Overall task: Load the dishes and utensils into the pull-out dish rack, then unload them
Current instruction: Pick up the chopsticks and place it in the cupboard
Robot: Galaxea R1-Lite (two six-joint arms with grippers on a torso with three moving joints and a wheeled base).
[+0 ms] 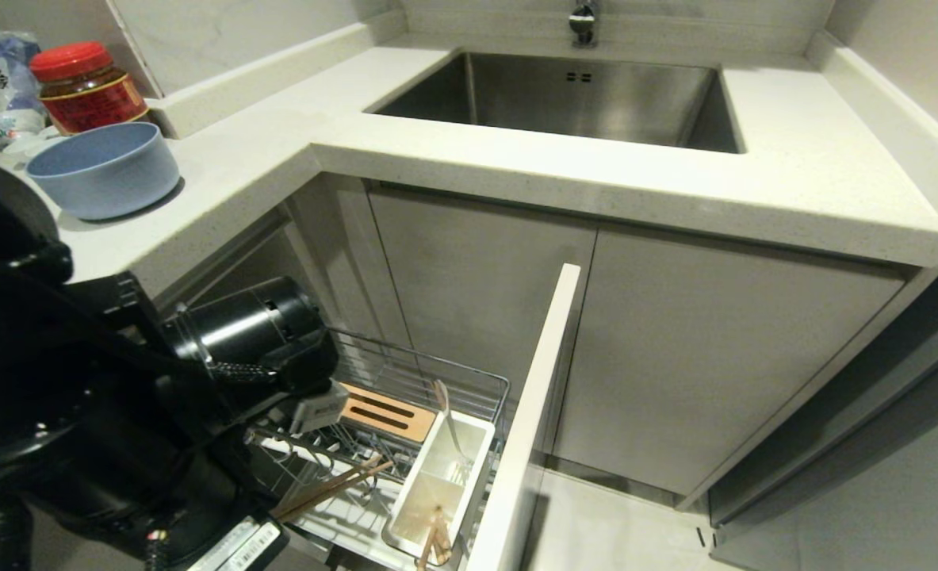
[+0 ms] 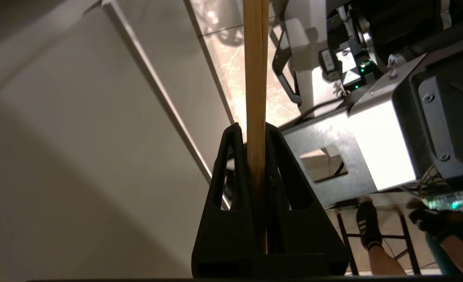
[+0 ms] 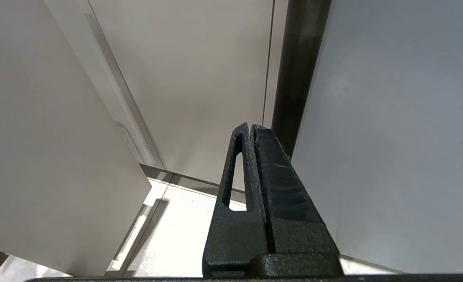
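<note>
We take the pulled-out chrome wire dish rack [image 1: 437, 381] as our landmark. Its white plastic utensil box [image 1: 445, 476] sits against the flat white front panel [image 1: 528, 420]; a slim silver metal spoon [image 1: 446, 412] stands in the box's far compartment, and some light wooden pieces, possibly chopstick ends, lie in its near one. The slotted orange-brown wooden bar [image 1: 381, 414] lies just behind the box.

The left gripper [image 2: 256, 129] is pinching a pair of thin light-wood chopsticks [image 1: 330, 488], its two black fingers [image 2: 231, 172] pressed against them; in the head view the sticks slant over the rack's wire floor. The bulky black left arm [image 1: 239, 341] hides the rack's left half.

Up and left of the rack, a light blue round deep bowl [image 1: 104, 168] stands empty on the pale stone countertop [image 1: 516, 170]. Behind it are a red-lidded jar [image 1: 88, 87] with a red label and a plastic packet [image 1: 9, 83]; we cannot read their print. The steel sink [image 1: 564, 99] is above the rack.

The right gripper [image 3: 253, 129] hangs with fingers pressed together beside pale cabinet doors [image 3: 200, 78]. A person's shoes [image 2: 368, 225] show in the left wrist view.
</note>
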